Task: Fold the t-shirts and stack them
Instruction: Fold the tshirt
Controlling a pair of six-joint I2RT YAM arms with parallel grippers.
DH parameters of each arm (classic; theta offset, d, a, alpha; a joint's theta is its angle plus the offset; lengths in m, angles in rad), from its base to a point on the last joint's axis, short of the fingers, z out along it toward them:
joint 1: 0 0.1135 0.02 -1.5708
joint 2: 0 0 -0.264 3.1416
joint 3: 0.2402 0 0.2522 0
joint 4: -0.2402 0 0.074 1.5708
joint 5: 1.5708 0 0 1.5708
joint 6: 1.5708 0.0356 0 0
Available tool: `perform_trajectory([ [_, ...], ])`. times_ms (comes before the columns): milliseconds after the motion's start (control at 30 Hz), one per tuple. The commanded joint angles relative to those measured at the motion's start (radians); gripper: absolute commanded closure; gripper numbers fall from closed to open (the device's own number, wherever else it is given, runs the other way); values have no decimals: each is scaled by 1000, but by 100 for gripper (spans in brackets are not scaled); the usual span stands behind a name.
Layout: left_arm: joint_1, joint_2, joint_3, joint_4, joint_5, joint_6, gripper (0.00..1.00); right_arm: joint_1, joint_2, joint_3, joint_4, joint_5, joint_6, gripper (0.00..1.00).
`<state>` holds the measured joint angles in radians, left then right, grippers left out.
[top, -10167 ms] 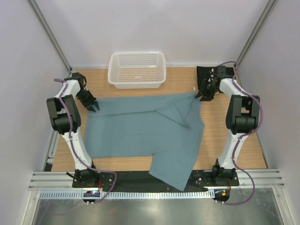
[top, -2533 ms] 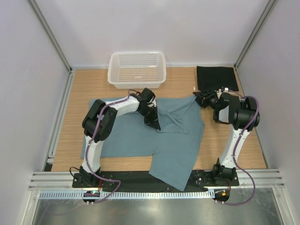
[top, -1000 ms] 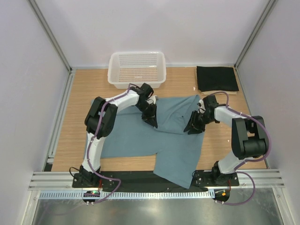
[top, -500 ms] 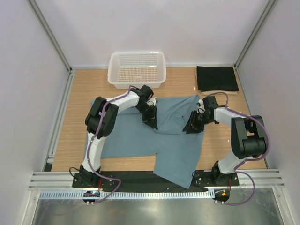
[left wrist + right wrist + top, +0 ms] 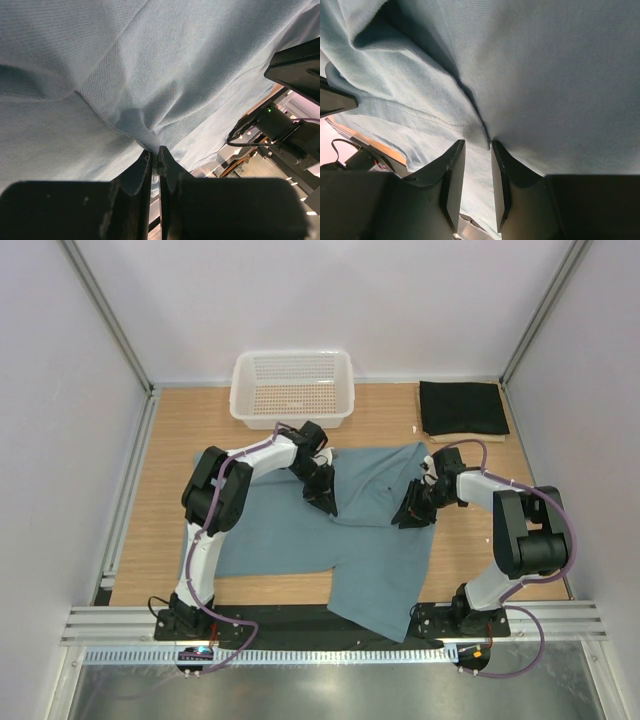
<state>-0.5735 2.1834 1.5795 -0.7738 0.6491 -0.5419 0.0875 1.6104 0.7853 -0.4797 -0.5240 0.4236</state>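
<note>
Inspection found the task partly done. The teal t-shirt (image 5: pixel 290 530) lay spread across the middle of the worktop (image 5: pixel 170 440), one side doubled over toward its centre and its near end hanging over the front edge. No finished fold was evident on it.

The left tool (image 5: pixel 325 502) was closed on a small pinch of teal cloth near the garment's far middle. The right tool (image 5: pixel 408 518) stood at the shirt's right edge, its fingers closing on a fold at the hem, but not yet gripping it.

The black t-shirt (image 5: pixel 462 407) sat folded flat in the far right corner. A strip of beige cloth (image 5: pixel 455 437) showed under its near edge, but whether that was a folded shirt could not be confirmed. The basket (image 5: pixel 292 418) at the far side held nothing visible.

Judged outstanding: the remaining folds on the teal shirt and its transfer onto the stack.
</note>
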Motion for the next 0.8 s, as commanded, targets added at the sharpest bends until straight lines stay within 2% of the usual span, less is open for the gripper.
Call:
perform_trajectory([
  [0,3,-7,1,18,32,-7,91,1,-1,-6,13,1,-13,67],
  [100,3,-7,1,19,29,-10,92,1,-1,-1,15,-13,-6,79],
  [167,3,-7,1,16,27,-12,92,0,-10,5,3,-21,-5,90],
  [233,3,-8,0,8,20,-12,91,1,-38,12,-49,-27,-17,95],
  [400,3,-13,-6,-2,12,-12,92,0,-147,-14,-152,-34,-43,98],
  [767,3,-17,-13,-38,-8,-15,92,1,-185,-64,-188,-85,-23,98],
])
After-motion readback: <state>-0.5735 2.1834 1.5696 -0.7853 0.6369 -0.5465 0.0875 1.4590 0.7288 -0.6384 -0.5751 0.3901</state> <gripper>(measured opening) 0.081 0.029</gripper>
